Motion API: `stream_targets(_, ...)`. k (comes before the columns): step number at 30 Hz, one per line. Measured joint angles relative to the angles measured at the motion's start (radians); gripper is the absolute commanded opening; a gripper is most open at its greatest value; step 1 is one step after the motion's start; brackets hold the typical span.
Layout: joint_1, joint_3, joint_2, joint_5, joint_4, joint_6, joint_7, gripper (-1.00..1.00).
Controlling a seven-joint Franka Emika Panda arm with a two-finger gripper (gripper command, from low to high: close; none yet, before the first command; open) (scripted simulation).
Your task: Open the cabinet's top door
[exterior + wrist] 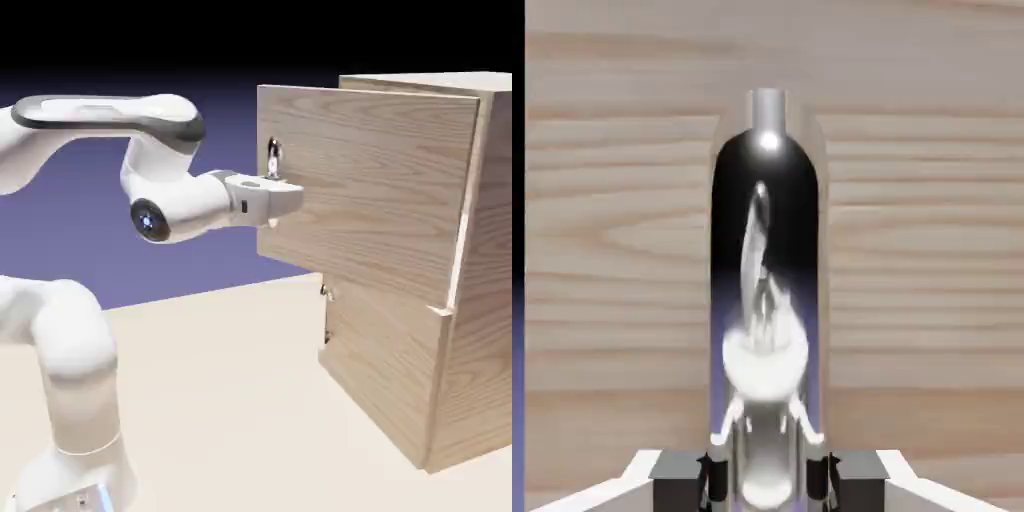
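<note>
1. Top door, light woodgrain: stands ajar, swung out from the cabinet. Its free edge is at the exterior view's left; the hinge side appears to be the edge at the exterior view's right.
2. Handle, polished metal, dark reflections: mounted near the free edge, long axis upright in the exterior view, running top to bottom in the hand view.
3. Gripper, two-finger, the only one: closed on the handle, which shows between its fingertips. It meets the door from the exterior view's left, at the handle's lower part.
4. Governing relation: the door lies directly ahead of the gripper, the hinge off toward the exterior view's right. The next move probably calls for a pull following an arc about that hinge, the wrist turning with the panel.
5. Lower door: appears closed, beneath.
6. Condition: opening partly done, by judgement. Risk: a straight pull could slip off the smooth metal.
</note>
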Motion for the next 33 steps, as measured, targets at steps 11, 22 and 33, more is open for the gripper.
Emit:
stream_targets(11, 0.037, -0.220, -0.199, -0.482, -0.118, -0.112, 0.276, -1.00)
stream_targets(22, -0.116, -0.533, -0.294, -0.954, -0.128, -0.481, 0.451, -1.00)
stream_targets(33, -0.076, -0.932, -0.165, -1.331, 0.109, -0.934, 0.458, -1.00)
